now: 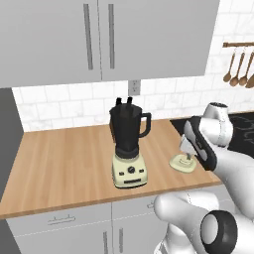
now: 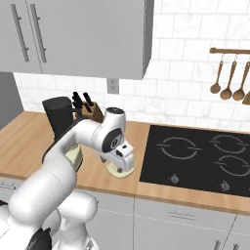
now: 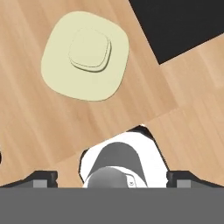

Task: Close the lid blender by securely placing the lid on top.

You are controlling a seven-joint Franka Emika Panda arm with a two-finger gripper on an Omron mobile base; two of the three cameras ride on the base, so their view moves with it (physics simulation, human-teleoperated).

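Observation:
The blender (image 1: 128, 149) stands on the wooden counter, its dark jar (image 1: 127, 128) open at the top above a cream base with a black dial. To its right the pale cream-green lid (image 1: 179, 164) lies flat on the counter, knob up. My gripper (image 1: 190, 158) hangs just above the lid's right side, open and holding nothing. In the hand view the lid (image 3: 85, 54) lies ahead of my gripper (image 3: 112, 177), outside the wide-spread fingertips (image 3: 41, 177). From the right base view, the hand covers most of the lid (image 2: 120, 171), and the blender jar (image 2: 57, 118) stands to the left.
A black cooktop (image 2: 195, 151) is set into the counter just right of the lid. Behind the blender a knife block (image 2: 90, 111) stands at the wall. Wooden spoons (image 2: 227, 88) hang on a rail at the right. Upper cabinets (image 1: 99, 39) overhang the blender.

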